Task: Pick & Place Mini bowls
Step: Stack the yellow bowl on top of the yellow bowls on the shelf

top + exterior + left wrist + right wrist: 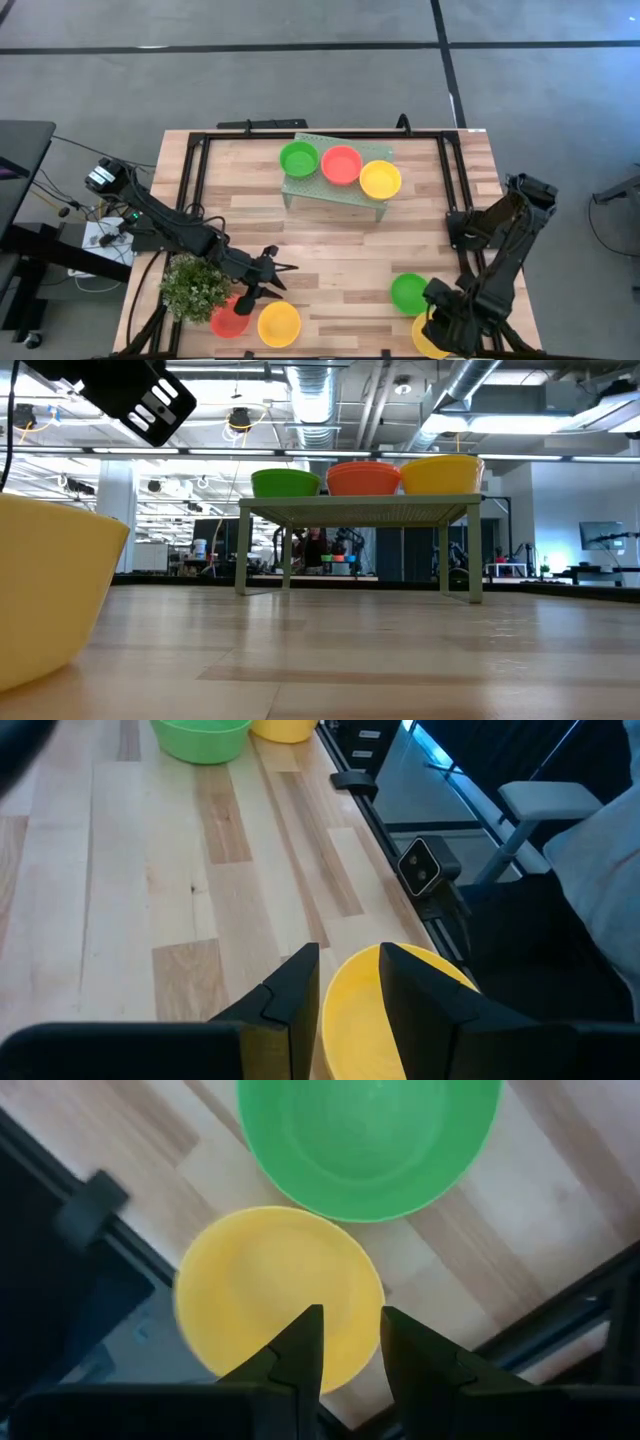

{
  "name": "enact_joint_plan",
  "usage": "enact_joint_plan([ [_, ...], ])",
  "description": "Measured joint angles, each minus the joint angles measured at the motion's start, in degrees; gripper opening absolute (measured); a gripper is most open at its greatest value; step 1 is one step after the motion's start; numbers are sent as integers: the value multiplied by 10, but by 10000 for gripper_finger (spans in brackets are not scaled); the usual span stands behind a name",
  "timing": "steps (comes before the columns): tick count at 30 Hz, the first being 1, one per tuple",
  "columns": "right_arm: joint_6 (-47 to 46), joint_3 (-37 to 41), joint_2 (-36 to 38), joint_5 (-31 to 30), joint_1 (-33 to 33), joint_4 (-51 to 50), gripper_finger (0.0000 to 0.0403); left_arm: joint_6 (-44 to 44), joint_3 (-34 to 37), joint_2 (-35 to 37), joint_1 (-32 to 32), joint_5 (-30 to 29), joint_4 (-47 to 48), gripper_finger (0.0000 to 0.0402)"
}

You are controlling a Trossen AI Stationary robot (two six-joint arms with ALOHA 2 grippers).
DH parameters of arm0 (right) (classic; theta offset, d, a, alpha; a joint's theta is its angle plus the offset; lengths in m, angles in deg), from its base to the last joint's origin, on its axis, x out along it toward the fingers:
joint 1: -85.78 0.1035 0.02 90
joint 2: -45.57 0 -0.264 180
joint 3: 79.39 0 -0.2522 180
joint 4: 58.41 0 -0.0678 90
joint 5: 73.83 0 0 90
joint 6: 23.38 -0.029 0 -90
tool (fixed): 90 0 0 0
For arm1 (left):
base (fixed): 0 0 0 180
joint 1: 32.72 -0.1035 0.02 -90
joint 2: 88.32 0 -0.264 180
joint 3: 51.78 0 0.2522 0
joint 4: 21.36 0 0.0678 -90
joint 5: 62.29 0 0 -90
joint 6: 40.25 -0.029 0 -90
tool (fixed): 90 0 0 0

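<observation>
Yellow mini bowl (275, 1295) beneath low, bent right gripper (350, 1342)

Three small round plastic bowls, green (298, 158), red (341, 164) and yellow (380, 179), sit in a row on the perforated rack (300, 190) near the wooden surface's (340, 250) far edge. Along the near edge, two bowls (279, 324) lie beside the bushy plant (194, 286) toward the left corner, two more (408, 292) toward the right corner.

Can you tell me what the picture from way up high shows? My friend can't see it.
Three mini bowls, green, red and yellow, sit in a row on a pale rack on a wooden table. More bowls lie near both robot arms at the front edge, beside a small plant.
</observation>
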Motion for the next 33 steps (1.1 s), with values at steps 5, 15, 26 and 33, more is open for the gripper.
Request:
enact_joint_plan([
  [5,-40,72,0,36,29,85,98,-19,0,0,0,0,0,108],
  [15,-79,153,-1,37,48,145,98,-43,0,0,-1,0,-6,108],
  [26,-53,190,0,41,27,184,88,-43,0,0,-1,0,-19,108],
  [33,-25,189,13,94,-2,201,9,-43,0,0,0,0,-22,108],
])
